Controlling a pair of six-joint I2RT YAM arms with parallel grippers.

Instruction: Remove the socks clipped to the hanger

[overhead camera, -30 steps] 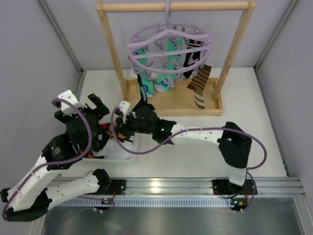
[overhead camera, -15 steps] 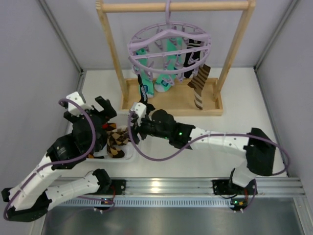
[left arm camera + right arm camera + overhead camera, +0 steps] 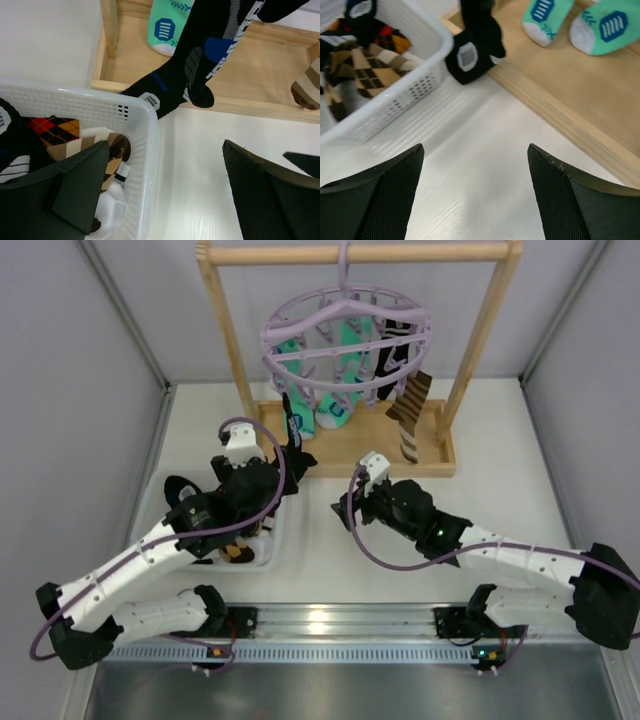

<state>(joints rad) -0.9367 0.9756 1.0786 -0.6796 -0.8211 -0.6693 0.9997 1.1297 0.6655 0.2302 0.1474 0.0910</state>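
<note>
The lavender hanger (image 3: 345,335) hangs from the wooden rack's top bar, and several socks are clipped to it: mint-teal ones (image 3: 340,390), a black one (image 3: 388,360), a brown striped one (image 3: 408,430) and a long black sock with blue marks (image 3: 292,420). In the left wrist view that black sock (image 3: 200,65) dangles just ahead of my open left gripper (image 3: 165,145), which straddles the basket's right wall. My left gripper (image 3: 290,462) sits close to this sock. My right gripper (image 3: 345,508) is open and empty over the bare table (image 3: 475,147), right of the basket.
A white mesh basket (image 3: 410,85) at the left holds brown argyle (image 3: 355,65) and other socks; my left arm covers most of it from above. The wooden rack's base tray (image 3: 350,455) and two uprights stand at the back. Grey walls close in both sides.
My right gripper opened, left the brown argyle sock in the basket and drew back to the right. My left arm swung right over the basket toward the black sock.
</note>
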